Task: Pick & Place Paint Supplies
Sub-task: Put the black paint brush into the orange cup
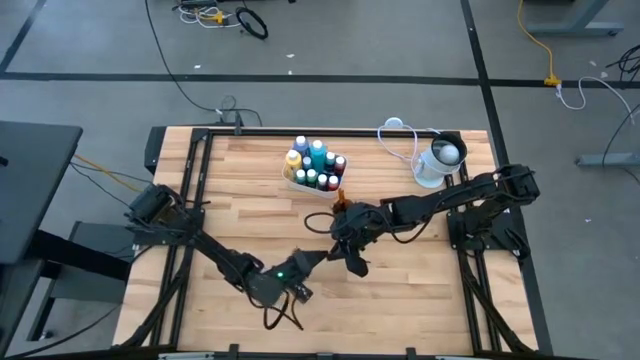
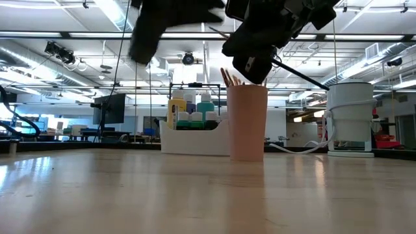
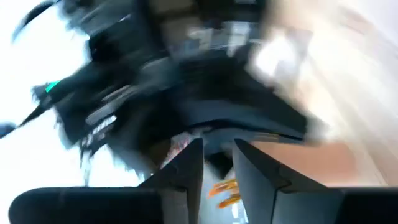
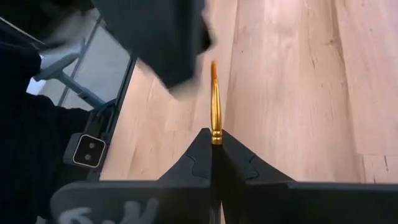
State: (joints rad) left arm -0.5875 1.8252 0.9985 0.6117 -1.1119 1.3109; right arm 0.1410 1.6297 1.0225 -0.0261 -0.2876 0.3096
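Note:
My right gripper [image 4: 216, 140] is shut on a thin brush [image 4: 214, 93] with a gold ferrule and an orange tip. It hangs above mid-table [image 1: 340, 235]. My left gripper [image 3: 217, 163] faces it at close range from the table's left [image 1: 322, 252], its fingers apart and touching nothing that I can make out. A pink cup [image 2: 247, 123] stands upright on the table just behind the grippers. Several brushes [image 2: 229, 78] stick out of its top. My right gripper pinches the brush between its two fingertips at the base of the gold ferrule [image 4: 216, 134]. The ferrule and tip run straight out past the fingers, in line with them. The brush is held clear above the table, slanting down toward the table's right.
A white tray [image 1: 300, 183] of small white-capped bottles [image 2: 195, 107] stands behind the cup at the table's far middle. A white round container [image 1: 440, 160] with a cable sits at the far right. Bare wood lies near the front edge.

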